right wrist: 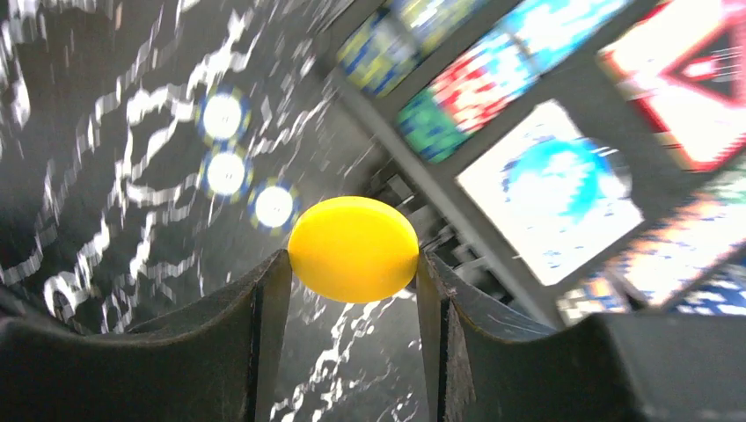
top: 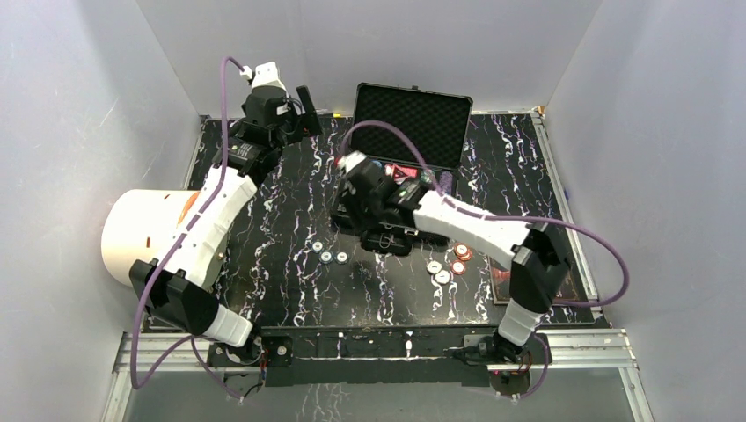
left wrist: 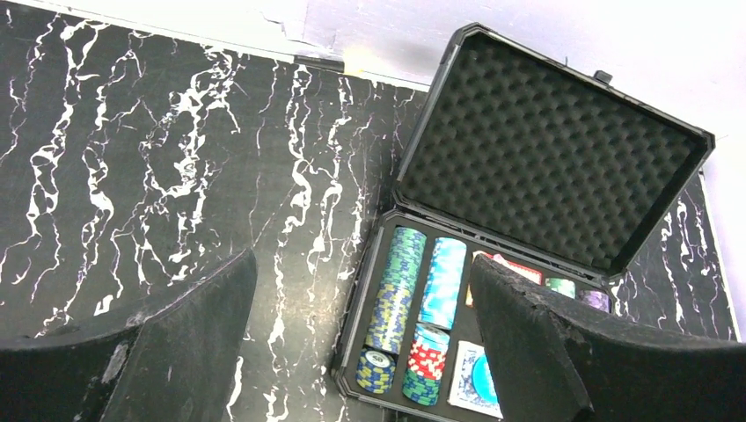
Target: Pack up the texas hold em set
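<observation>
right gripper (right wrist: 352,268) clamping disc (right wrist: 353,249) by its rim | case (right wrist: 479,255) just ahead-right | left gripper (left wrist: 361,264) hanging open | risk: thin edge grip slipping, disc dropping outside case
</observation>
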Controlling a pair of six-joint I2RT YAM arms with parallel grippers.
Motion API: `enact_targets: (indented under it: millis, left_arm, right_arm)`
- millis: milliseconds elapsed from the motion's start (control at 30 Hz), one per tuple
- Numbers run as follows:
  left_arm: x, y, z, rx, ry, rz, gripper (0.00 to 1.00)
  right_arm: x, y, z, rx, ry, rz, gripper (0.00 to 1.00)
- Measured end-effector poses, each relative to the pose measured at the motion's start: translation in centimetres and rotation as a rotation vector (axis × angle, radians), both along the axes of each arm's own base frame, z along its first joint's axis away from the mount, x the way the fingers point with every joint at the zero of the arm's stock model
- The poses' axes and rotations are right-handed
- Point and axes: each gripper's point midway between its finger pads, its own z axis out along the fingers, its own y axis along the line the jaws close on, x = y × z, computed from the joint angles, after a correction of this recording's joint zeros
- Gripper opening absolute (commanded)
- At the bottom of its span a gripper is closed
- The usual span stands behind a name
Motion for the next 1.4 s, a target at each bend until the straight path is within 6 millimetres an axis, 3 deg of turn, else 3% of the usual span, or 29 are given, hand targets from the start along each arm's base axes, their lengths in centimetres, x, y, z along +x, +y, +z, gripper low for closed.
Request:
enact_targets:
  millis: [100,200,333,433,533,633,1067,1400]
  left_arm:
    - [0.4,0.5,-0.3,-0.008,0.008,0.005,0.91]
    - [0.6,0.8,-0.8,-0.018,0.024,0.007,0.91]
    - [0.8,0.7,-1.3,-0.035,0.042,-0.005,0.91]
    - [0.7,0.6,-1.5,-0.042,0.051,-0.015,0.91]
    - [0.6,0.4,-1.7,-0.045,0.061,-0.025,0.91]
    - [0.5,0.3,-2.0,-0.053,0.072,-0.031,0.91]
    - [1.6,0.0,-5.2,-0.048,0.149,-0.039,0.91]
    - [2.0,0.1,-6.0,-0.045,0.167,-0.035,0.92]
  right_arm:
    - [4.4,-1.6,3.7,0.103,-0.058,-0.158,0.53]
    - [8.6,-4.5,5.1,0.143,-0.076,-0.324,0.53]
    - [14.1,-8.0,4.1,0.131,-0.055,-0.521,0.53]
    - [16.9,-10.1,1.6,0.088,-0.017,-0.618,0.53]
    - [17.4,-11.3,-1.3,0.023,0.04,-0.653,0.54]
    - [17.6,-11.2,-2.6,-0.012,0.073,-0.652,0.54]
    - [20.0,-9.3,-1.7,0.018,0.041,-0.633,0.59]
    - [19.9,-9.0,-3.6,-0.007,0.089,-0.617,0.65]
